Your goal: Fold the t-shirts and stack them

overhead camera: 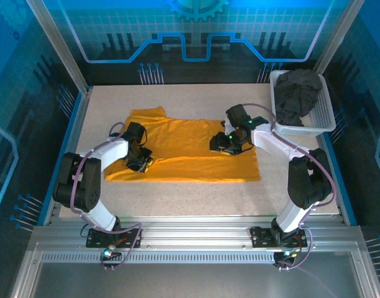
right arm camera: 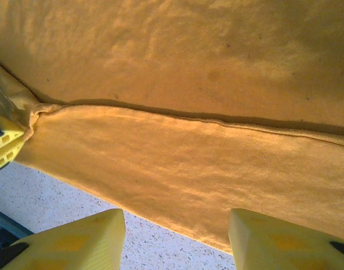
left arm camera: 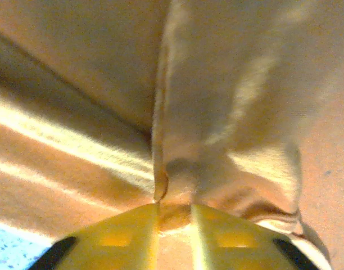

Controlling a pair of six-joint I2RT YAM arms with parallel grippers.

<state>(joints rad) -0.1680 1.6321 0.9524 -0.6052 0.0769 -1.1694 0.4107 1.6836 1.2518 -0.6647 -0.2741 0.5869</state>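
1. Orange-yellow t-shirt (overhead camera: 190, 146) lies flat mid-worktop (overhead camera: 196, 195), long side running left to right. A ridge line runs along its length, so probably one long flap is already turned over.
2. Left jaws sit at the shirt's left end, nearly pressed together and pinching a small bunch of orange cloth. In the wrist view the fabric puckers right at the tips.
3. Right jaws are part open, low over the shirt's right part, with nothing gripped. The edge of the upper layer lies just ahead of them.
4. Charcoal grey t-shirt (overhead camera: 298, 93) is crumpled in the white mesh basket (overhead camera: 326, 118) at far right, unfolded.
5. Progress: early. The orange fold is at best begun, the grey shirt is not taken out, and there is no stack yet. Left to do: finish the orange fold, fetch and fold the grey, then stack both.
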